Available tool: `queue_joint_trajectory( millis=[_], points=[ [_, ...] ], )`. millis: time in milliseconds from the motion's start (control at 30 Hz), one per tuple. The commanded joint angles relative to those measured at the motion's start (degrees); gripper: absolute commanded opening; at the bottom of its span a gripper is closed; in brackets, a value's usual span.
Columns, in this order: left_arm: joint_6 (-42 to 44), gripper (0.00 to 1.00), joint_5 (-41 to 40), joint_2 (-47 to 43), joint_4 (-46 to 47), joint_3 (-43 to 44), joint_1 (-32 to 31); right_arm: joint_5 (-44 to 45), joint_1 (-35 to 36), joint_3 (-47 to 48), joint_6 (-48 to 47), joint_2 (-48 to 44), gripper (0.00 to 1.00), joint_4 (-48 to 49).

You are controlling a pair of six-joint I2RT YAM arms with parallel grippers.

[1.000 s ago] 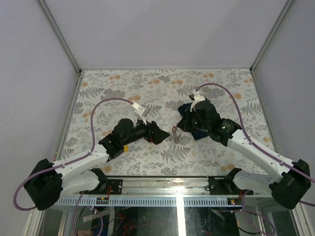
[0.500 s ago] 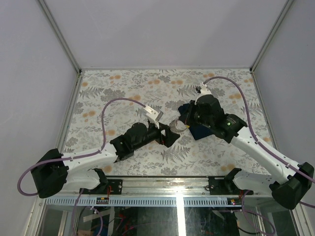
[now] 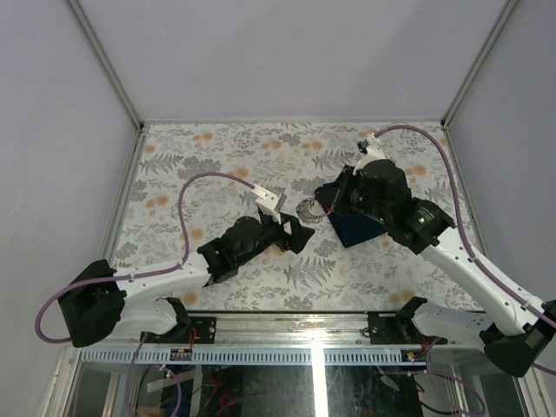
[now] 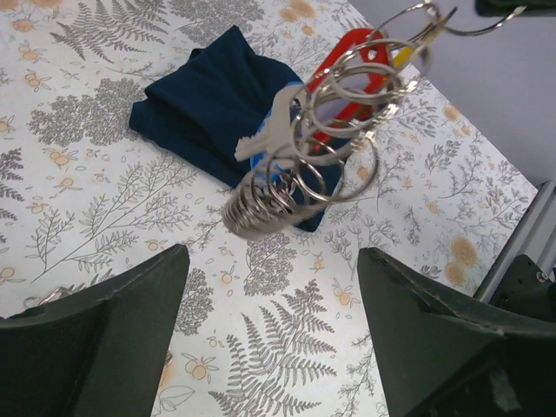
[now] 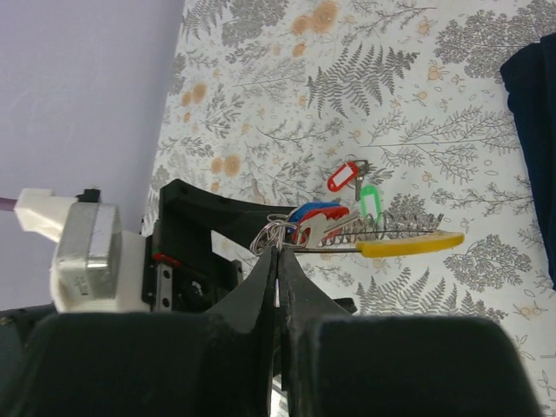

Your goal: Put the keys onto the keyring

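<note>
My right gripper (image 5: 276,258) is pressed shut on a thin wire loop of the large silvery round metal keyring (image 4: 300,169). The keyring hangs from its tips clear of the table, its coiled, chain-like rim drooping lowest. Just beneath and in front of that bundle sits my left gripper (image 3: 296,233). Its fingers (image 4: 95,334) are spread wide, nothing lies between them, and neither touches the ring.

The keyring carries a red oval plastic tag (image 4: 347,74), a yellow one (image 5: 408,246), a blue one (image 5: 314,211) and at least one plain silver key blade (image 4: 268,132).

Past the ring, seen from my right fingertips, are two small silver keys, one with a red tag (image 5: 343,176) and one with a green tag (image 5: 371,201). They seem to lie loose on the fern-patterned tabletop (image 5: 452,113), though I cannot be sure they are free of the ring. A scrap of wire at the edge of my left finger (image 4: 42,297) may be another key, but too little of it shows.

I judge the job partway done. The ring is lifted and presented, my left side is empty, and the loose keys are not yet picked up or threaded on.

Farthest from my left fingers, under and behind the hanging ring, lies a dark navy folded cloth (image 4: 204,95).
</note>
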Motion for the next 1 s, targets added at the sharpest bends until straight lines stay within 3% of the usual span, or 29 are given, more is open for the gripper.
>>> queue_joint_trajectory(
  millis=[0,300,567,733,833,967],
  points=[
    [-2.70,0.78,1.53,1.07,9.29,1.40,-0.35,-1.44,-0.26,3.52,2.20,-2.62,0.00,1.26],
    [-5.64,0.58,6.65,-0.13,19.64,-1.43,-0.40,-3.10,-0.26,6.24,3.91,-4.32,0.00,0.32],
    [-5.54,0.34,8.47,-0.28,19.45,0.04,-0.37,-3.64,-0.26,7.56,5.77,-5.69,0.00,0.38],
    [-5.27,0.34,6.95,-1.25,20.09,-0.25,-0.38,-4.49,-0.26,7.90,6.78,-5.59,0.00,0.57],
    [-4.78,0.42,5.89,-1.60,20.79,-0.34,-0.35,-4.96,-0.26,7.90,7.54,-5.72,0.00,0.97],
    [-3.31,0.46,4.87,-1.50,21.73,0.16,-0.40,-5.15,-0.26,8.18,8.39,-5.83,0.00,1.30]
  ],
)
